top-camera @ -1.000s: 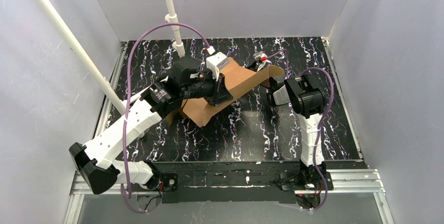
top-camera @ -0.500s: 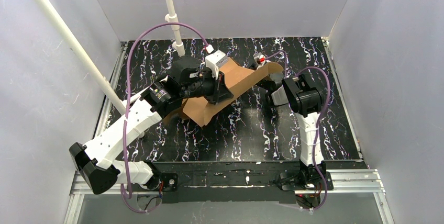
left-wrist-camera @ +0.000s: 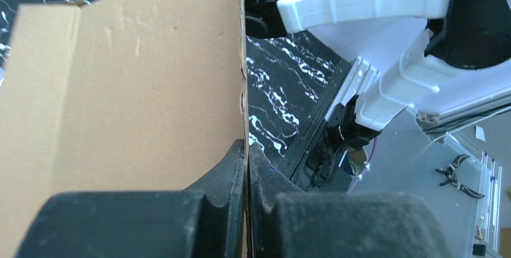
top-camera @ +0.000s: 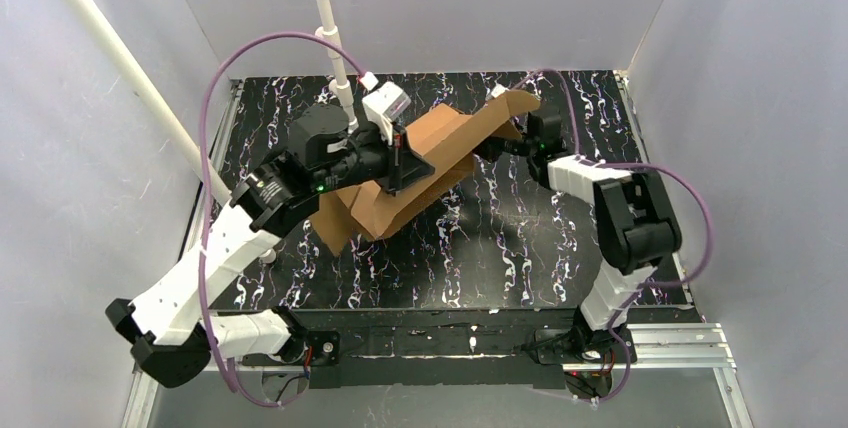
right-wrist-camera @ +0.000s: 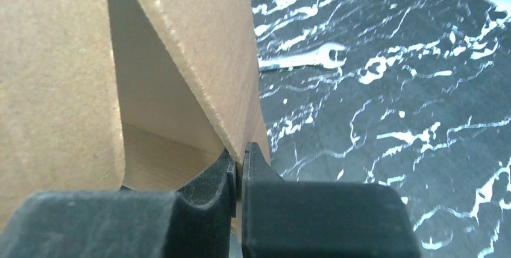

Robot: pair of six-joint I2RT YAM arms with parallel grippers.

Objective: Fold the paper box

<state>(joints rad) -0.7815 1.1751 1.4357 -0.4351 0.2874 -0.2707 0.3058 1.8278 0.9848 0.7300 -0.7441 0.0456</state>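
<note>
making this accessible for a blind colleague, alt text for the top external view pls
A brown cardboard box slants across a black marbled table, the left gripper shut on its middle and the right gripper on its far right end. White walls enclose the table.

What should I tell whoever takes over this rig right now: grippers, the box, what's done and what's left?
Left gripper: jaws shut on an edge of the paper box.
Right gripper: jaws shut on a flap edge at the box's far-right end.
Box: held between both arms, tilted, its right end raised above the table. Whether the low left corner touches the table is unclear.
Done: sheet grasped, some panels partly bent.
Left: raise the walls, tuck the flaps, close the lid. It is not yet box-shaped.
</note>
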